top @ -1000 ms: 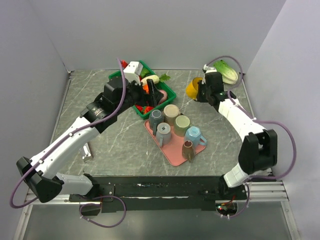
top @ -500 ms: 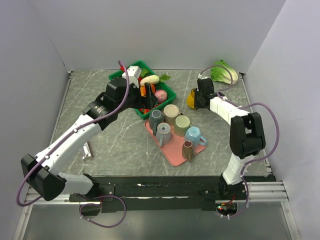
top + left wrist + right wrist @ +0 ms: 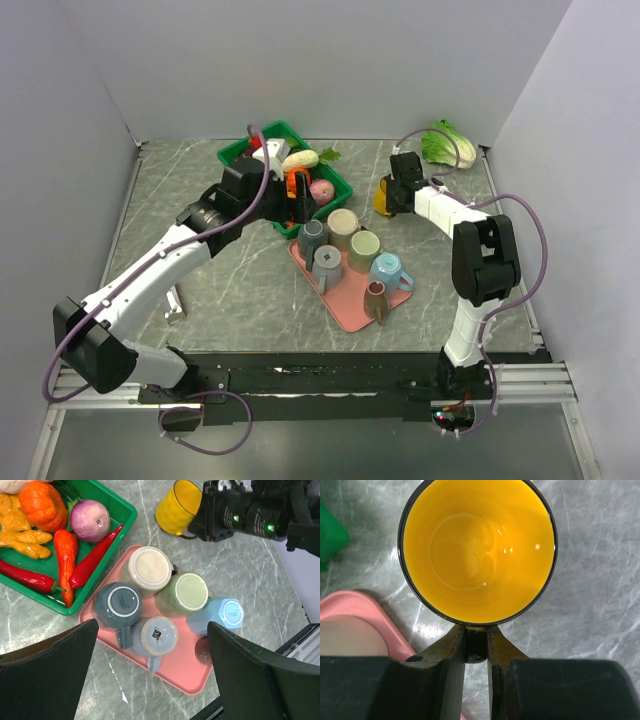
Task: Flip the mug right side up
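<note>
yellow mug (image 3: 477,550) pinched at its handle by right gripper (image 3: 476,637) (arm reaching far forward, low); left gripper (image 3: 152,630) spread.

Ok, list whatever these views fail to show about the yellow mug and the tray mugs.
Yellow mug handle: right wrist view, nearly all covered by the right gripper fingers clamped on it.
Whether its base touches the table: unclear; right wrist view looks straight into its mouth.
Brown mug: left wrist view, mostly behind a left gripper finger.
Print on the blue mug base: left wrist view, too small to read.
</note>
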Available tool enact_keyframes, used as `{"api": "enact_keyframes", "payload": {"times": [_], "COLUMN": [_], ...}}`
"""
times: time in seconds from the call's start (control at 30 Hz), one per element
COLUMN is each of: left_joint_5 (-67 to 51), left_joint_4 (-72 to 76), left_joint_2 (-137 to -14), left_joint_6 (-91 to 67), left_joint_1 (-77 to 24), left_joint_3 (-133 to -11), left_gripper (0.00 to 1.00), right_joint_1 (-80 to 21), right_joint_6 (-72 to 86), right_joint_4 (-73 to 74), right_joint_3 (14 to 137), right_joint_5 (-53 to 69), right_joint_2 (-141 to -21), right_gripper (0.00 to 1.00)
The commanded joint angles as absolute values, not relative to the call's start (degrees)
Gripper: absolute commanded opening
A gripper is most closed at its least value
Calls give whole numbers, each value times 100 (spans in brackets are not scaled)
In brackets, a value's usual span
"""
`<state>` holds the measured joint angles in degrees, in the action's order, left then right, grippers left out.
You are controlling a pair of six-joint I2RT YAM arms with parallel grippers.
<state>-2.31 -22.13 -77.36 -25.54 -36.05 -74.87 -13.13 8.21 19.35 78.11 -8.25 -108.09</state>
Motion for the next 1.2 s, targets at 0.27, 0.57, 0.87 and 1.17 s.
{"api": "enact_keyframes", "payload": {"times": [0.27,0.57,0.87,1.17], "left_joint_5": [-545,-939,-132,456], "left_joint_4": [-2030,-1820,-1653,-1599], "left_joint_2": [-7980,-7928,-8252,-8841], "left_joint_6": [-2347,-2233,-1951,-2118], "left_joint_1": [-3586,-3604,-4403,-4877], "left_joint_3": [-7181,-6514,-6091,-6126], "left_gripper": [96,96,96,92], "right_joint_1": [-1327,-1371,-1389,-1397], "right_joint_6": [975,1300,1766,1986], "right_joint_4": [1784,2039,2302,2470], "right_joint_3": [7875,7753,7199,6891], "right_joint_5": [-1020,-871,-335,-26], "right_joint_2": [-10530,-9915,-8351,-7568], "right_gripper": [55,75,100,100]}}
